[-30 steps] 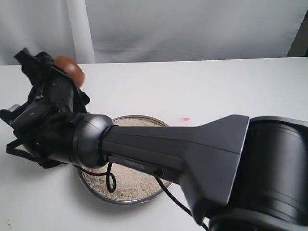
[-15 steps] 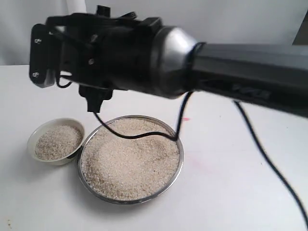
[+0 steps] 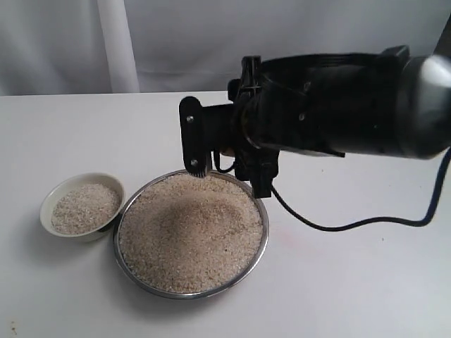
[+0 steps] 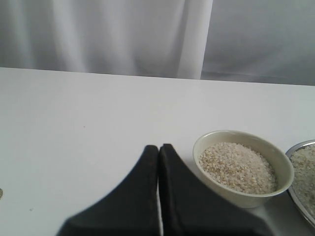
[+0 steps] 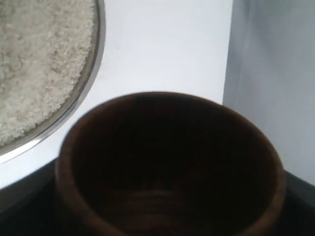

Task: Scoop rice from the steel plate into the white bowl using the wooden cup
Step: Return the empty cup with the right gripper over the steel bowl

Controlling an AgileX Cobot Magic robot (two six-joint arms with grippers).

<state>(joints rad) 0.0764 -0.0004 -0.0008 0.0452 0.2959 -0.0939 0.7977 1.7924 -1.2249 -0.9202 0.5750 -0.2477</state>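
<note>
Showing a pause between loads: the white bowl (image 3: 84,176) holds rice (image 3: 84,208) to a little below its rim, while the steel plate (image 3: 190,295) is heaped, so I judge some scooping done and more possible. My right jaws are clamped on the wooden cup (image 5: 170,162), which hangs above the plate's far rim, its dark interior empty as far as I can see. My left jaws are pressed together, well above the bench (image 4: 74,123) off to the side, apart from the bowl. Bowl and plate stand just beside each other, perhaps touching. Bare bench lies open behind and right of the plate, crossed only by a cable (image 3: 338,225).
</note>
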